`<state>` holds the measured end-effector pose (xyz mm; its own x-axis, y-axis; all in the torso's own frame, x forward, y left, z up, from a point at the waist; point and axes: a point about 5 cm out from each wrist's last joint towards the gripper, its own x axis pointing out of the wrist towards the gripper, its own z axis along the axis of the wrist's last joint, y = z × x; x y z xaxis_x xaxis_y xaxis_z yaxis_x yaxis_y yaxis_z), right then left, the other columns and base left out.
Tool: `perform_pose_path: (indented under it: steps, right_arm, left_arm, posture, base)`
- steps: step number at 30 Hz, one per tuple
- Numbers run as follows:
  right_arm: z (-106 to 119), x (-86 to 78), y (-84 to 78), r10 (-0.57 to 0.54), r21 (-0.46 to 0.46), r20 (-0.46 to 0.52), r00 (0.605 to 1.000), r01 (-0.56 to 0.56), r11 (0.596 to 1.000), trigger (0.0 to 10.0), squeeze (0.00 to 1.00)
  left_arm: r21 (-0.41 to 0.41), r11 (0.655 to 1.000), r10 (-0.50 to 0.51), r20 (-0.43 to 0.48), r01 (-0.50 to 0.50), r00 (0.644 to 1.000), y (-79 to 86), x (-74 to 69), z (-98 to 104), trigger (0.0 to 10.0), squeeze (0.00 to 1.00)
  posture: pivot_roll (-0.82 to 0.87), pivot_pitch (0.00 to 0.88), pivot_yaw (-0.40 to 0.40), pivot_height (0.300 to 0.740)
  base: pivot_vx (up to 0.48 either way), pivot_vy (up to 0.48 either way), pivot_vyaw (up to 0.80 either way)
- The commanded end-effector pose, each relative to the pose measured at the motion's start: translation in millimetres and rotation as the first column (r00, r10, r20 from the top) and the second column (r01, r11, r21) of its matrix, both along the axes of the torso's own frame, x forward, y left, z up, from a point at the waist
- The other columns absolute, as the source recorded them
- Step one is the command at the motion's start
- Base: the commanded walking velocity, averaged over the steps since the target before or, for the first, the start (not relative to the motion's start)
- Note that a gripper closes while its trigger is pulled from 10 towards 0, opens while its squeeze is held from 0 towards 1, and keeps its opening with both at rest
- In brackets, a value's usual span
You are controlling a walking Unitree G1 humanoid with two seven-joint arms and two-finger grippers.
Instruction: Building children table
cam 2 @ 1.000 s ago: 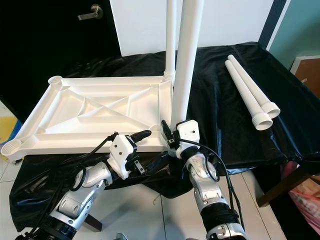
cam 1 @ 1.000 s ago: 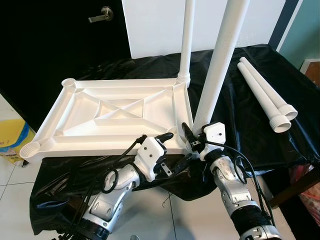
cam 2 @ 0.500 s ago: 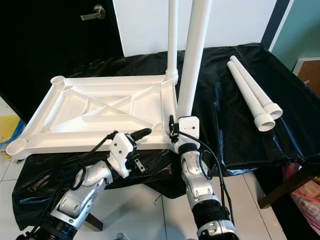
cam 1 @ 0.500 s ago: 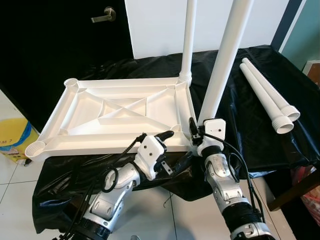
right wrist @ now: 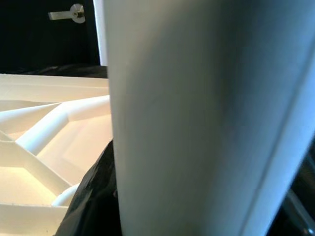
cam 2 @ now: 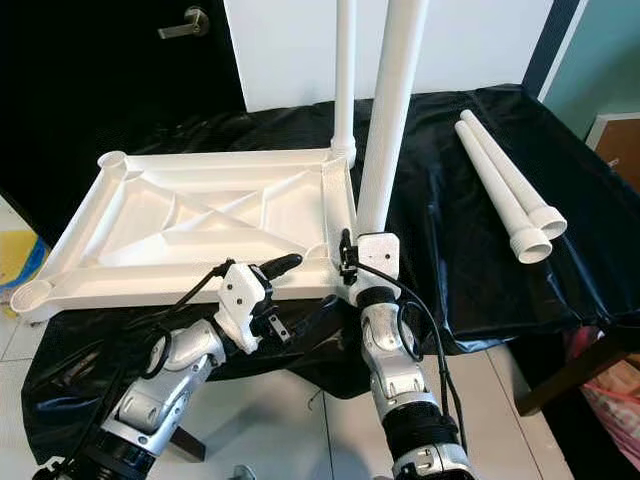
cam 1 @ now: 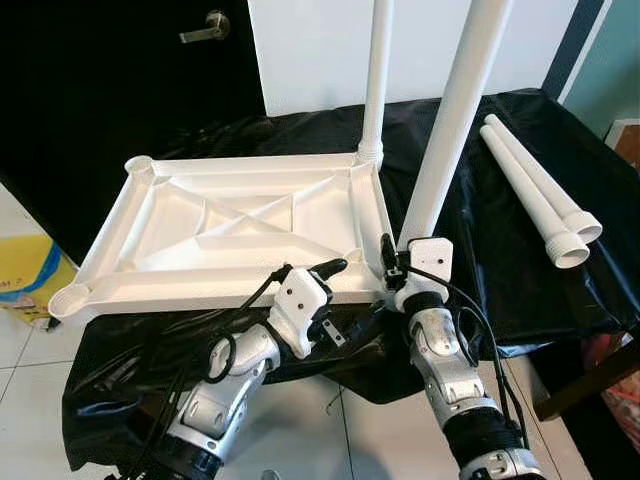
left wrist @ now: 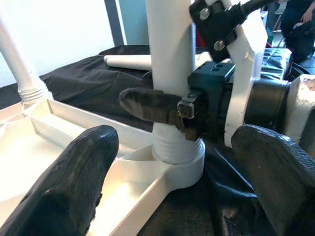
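1. Table top — white plastic, laid upside down on a black sheet; ribbed underside is turned up, with open round sockets at the two left corners.
2. Far leg — white tube, seen standing upright in the far right corner socket.
3. Near leg — thicker-looking white tube, stood upright with its threaded end seated in the near right corner socket.
4. Right gripper — closed around the near leg just above the socket; one black finger is seen pressed across the tube.
5. Left gripper — held at the near edge of the table top, close beside the right gripper; its fingers are spread apart and nothing is held between them.
6. Spare legs — two white tubes, laid side by side on the sheet, well to the right.
7. Door — dark, with a metal lever handle, behind the table.
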<state>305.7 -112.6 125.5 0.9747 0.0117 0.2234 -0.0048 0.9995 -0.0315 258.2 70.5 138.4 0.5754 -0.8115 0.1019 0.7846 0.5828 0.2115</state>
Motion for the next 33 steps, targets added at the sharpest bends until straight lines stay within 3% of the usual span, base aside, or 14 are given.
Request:
perform_pose_path:
  steps: [1, 5, 15, 19, 20, 21, 22, 25, 28, 29, 31, 32, 33]
  right_arm:
    - [15.7, 0.8, -11.7, -0.061, 0.002, 0.063, 0.996, 0.061, 0.998, 10.0, 0.00]
    - [30.8, -0.5, -11.9, -0.063, 0.010, 0.114, 0.991, 0.063, 0.998, 10.0, 0.00]
    - [31.0, -3.0, -12.9, -0.036, -0.002, 0.118, 0.992, 0.036, 0.999, 10.0, 0.00]
    - [25.9, -2.5, -24.3, 0.002, -0.035, 0.073, 0.997, 0.000, 0.999, 10.0, 0.00]
    - [24.5, -2.4, -29.1, 0.010, -0.051, 0.059, 0.998, -0.007, 0.999, 10.0, 0.00]
    - [23.8, -2.3, -31.9, 0.012, -0.061, 0.052, 0.999, -0.009, 0.998, 10.0, 0.00]
    - [23.1, -1.2, -32.5, 0.035, -0.077, 0.041, 0.999, -0.032, 0.996, 10.0, 0.00]
    - [22.6, -0.4, -32.6, 0.052, -0.088, 0.033, 0.998, -0.049, 0.995, 10.0, 0.00]
    - [22.7, 2.3, -25.3, 0.165, -0.105, -0.003, 0.986, -0.164, 0.981, 10.0, 0.00]
    - [23.3, 3.5, -23.8, 0.197, -0.116, -0.015, 0.980, -0.197, 0.973, 10.0, 0.00]
    - [23.3, 3.5, -23.8, 0.197, -0.116, -0.015, 0.980, -0.197, 0.973, 10.0, 0.00]
    - [23.4, 4.4, -23.1, 0.223, -0.120, -0.028, 0.975, -0.224, 0.967, 10.0, 0.00]
    - [24.0, 5.6, -23.3, 0.255, -0.125, -0.044, 0.966, -0.258, 0.958, 10.0, 0.00]
  left_arm:
    - [0.015, 1.000, -0.021, -0.003, 0.021, 1.000, 0.5, 0.0, -1.5, 10.0, 0.00]
    - [0.011, 1.000, -0.020, -0.001, 0.020, 1.000, 0.1, 1.0, -0.7, 10.0, 0.00]
    - [-0.013, 1.000, -0.008, -0.003, 0.008, 1.000, 0.4, 3.4, 2.7, 10.0, 0.00]
    - [-0.096, 0.995, -0.005, -0.020, 0.003, 1.000, -0.7, 9.4, 15.8, 10.0, 0.00]
    - [-0.138, 0.990, -0.006, -0.026, 0.002, 1.000, -0.3, 12.2, 22.3, 10.0, 0.45]
    - [-0.163, 0.987, -0.007, -0.029, 0.002, 1.000, 0.0, 13.8, 26.0, 10.0, 0.45]
    - [-0.191, 0.982, -0.014, -0.024, 0.010, 1.000, 0.0, 17.0, 32.6, 10.0, 1.00]
    - [-0.208, 0.978, -0.020, -0.020, 0.016, 1.000, -0.1, 19.1, 37.0, 10.0, 1.00]
    - [-0.217, 0.975, -0.055, 0.018, 0.057, 0.998, -2.1, 25.1, 52.8, 10.0, 1.00]
    - [-0.210, 0.974, -0.076, 0.033, 0.081, 0.997, -3.4, 25.8, 57.6, 10.0, 0.11]
    - [-0.210, 0.974, -0.076, 0.033, 0.081, 0.997, -3.4, 25.8, 57.6, 10.0, 0.11]
    - [-0.198, 0.974, -0.101, 0.045, 0.108, 0.994, -5.0, 25.3, 61.1, 10.0, 0.00]
    - [-0.191, 0.970, -0.143, 0.053, 0.151, 0.988, -7.5, 22.9, 65.2, 10.0, 0.00]
  posture:
    - [-0.08, 0.002, 0.024, 0.740]
    - [-0.08, 0.000, 0.023, 0.740]
    - [-0.08, 0.000, 0.023, 0.740]
    - [-0.09, 0.000, 0.017, 0.740]
    - [-0.09, 0.000, 0.015, 0.740]
    - [-0.09, 0.000, 0.013, 0.740]
    - [-0.09, 0.000, 0.013, 0.740]
    - [-0.09, 0.000, 0.013, 0.740]
    - [-0.10, 0.000, 0.015, 0.740]
    - [-0.10, 0.000, 0.016, 0.740]
    - [-0.10, 0.000, 0.016, 0.740]
    - [-0.10, 0.000, 0.016, 0.740]
    - [-0.10, 0.000, 0.017, 0.740]
  base:
    - [0.000, 0.000, 0.00]
    - [0.000, 0.000, 0.00]
    - [0.000, 0.000, 0.00]
    - [0.000, 0.000, 0.00]
    - [0.000, 0.000, 0.00]
    - [0.000, 0.000, 0.00]
    - [0.000, 0.000, 0.00]
    - [0.000, 0.000, 0.00]
    - [0.000, 0.000, 0.00]
    - [0.000, 0.000, 0.00]
    - [0.000, 0.000, 0.00]
    - [0.000, 0.000, 0.00]
    - [0.000, 0.000, 0.00]
